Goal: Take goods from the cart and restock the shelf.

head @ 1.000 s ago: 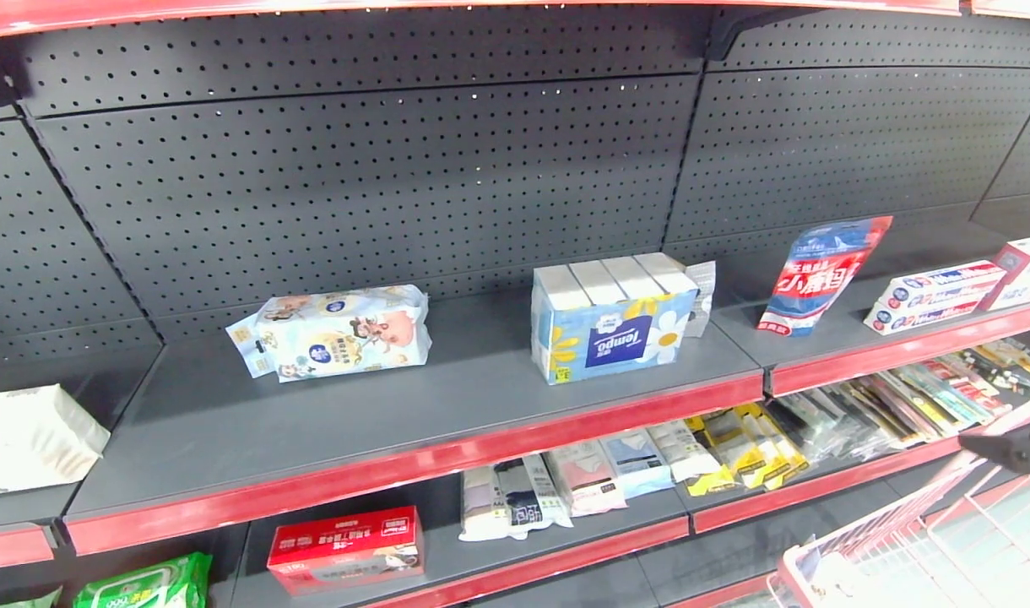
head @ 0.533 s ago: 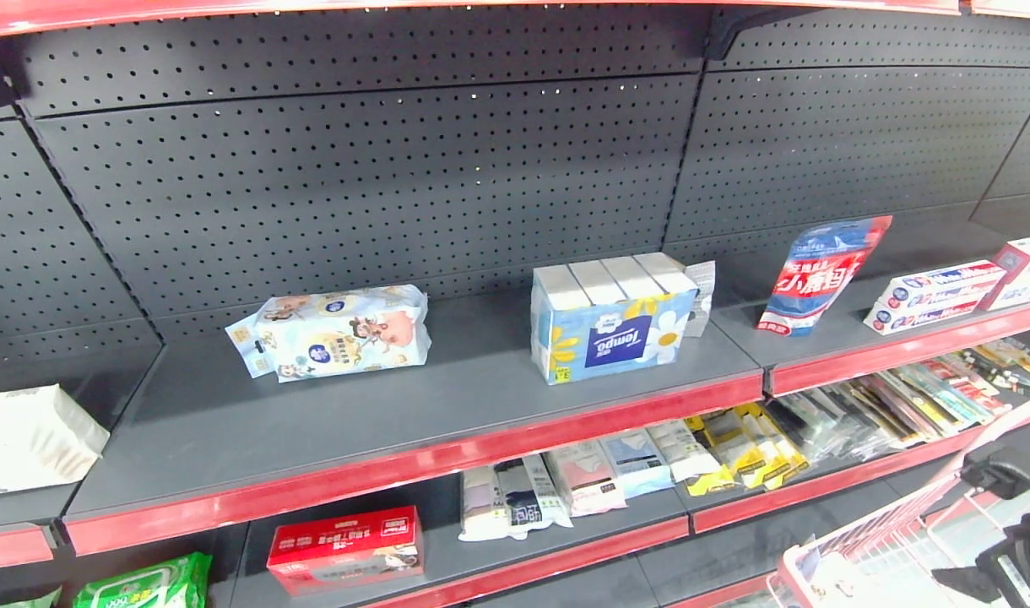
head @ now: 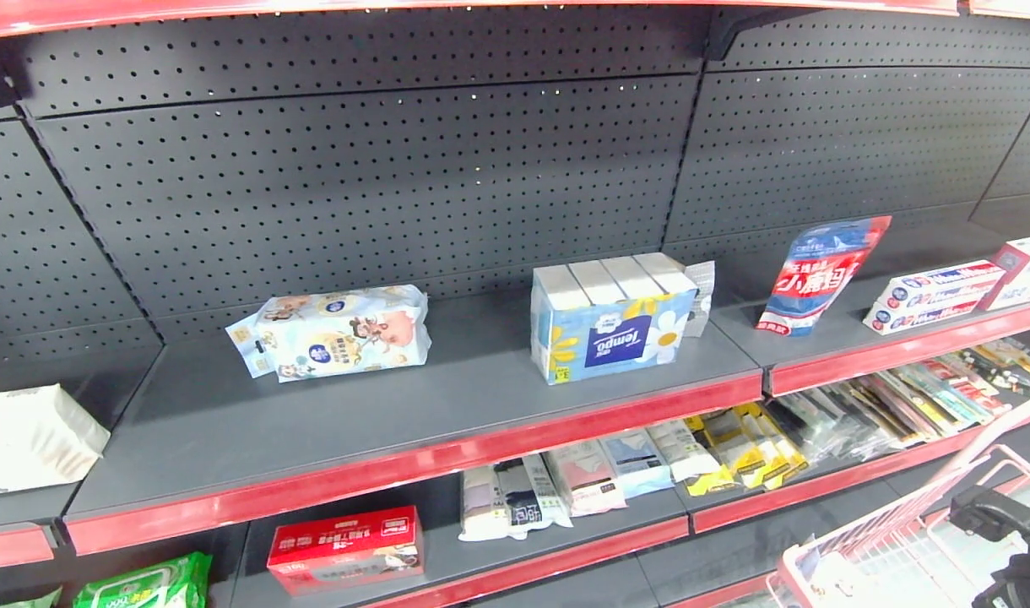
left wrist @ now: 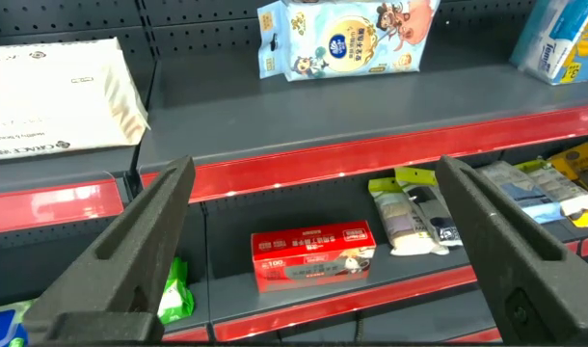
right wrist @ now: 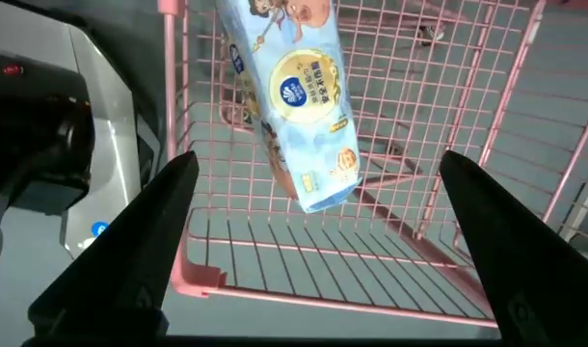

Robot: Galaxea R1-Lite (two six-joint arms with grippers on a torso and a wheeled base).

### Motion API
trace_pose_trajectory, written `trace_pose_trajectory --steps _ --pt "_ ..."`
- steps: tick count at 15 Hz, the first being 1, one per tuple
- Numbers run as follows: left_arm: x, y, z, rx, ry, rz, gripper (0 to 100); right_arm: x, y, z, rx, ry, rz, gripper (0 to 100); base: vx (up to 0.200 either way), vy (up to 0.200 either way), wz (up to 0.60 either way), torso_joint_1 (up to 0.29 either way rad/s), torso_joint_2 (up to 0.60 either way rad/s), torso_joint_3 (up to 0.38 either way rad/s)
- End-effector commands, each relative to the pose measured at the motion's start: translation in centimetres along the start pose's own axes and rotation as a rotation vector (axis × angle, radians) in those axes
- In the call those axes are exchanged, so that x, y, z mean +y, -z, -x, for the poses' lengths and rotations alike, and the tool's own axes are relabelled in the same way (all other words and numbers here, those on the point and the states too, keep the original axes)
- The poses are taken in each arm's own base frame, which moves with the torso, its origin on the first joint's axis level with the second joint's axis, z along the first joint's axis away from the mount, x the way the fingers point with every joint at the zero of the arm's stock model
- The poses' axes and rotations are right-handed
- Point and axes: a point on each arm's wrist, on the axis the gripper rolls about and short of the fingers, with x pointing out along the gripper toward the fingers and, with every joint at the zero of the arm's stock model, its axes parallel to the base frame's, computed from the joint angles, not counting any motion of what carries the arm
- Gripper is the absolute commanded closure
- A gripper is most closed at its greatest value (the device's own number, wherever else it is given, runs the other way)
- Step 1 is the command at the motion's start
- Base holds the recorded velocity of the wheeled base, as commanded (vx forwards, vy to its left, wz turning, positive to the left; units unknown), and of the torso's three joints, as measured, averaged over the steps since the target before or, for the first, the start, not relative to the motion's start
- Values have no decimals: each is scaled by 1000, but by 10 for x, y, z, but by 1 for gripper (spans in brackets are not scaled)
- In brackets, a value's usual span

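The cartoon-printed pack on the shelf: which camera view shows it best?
The head view: the pack lies whole on the shelf. The left wrist view cuts off its top; the right wrist view faces the cart instead.

Black pegboard wall [head: 355, 177] — evenly perforated

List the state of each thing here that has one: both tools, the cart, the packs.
left tool: open, empty, facing the shelf.
right tool: open, empty, above the cart.
cart: holds a blue pack.
blue pack: tilted inside the cart, not gripped.
cartoon pack: lying flat on the shelf.
tissue multipack: standing on the shelf.
pouch: standing on the shelf.
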Motion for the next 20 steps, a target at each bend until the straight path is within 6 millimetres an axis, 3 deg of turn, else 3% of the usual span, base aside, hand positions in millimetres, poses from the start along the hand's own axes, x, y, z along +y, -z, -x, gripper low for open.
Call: trace_pose_trajectory --steps 1,7,20 --pt "0 0 0 0 -1 0 0 1 0 -4 10 -16 4 0 0 0 0 0 0 0" --pt "0 0 0 0 -1 0 0 1 -1 -3 4 -13 11 0 0 0 0 -18 36 22" --pt "0 0 0 0 -1 0 0 3 -1 1 -3 -6 71 0 0 0 0 -152 328 172"
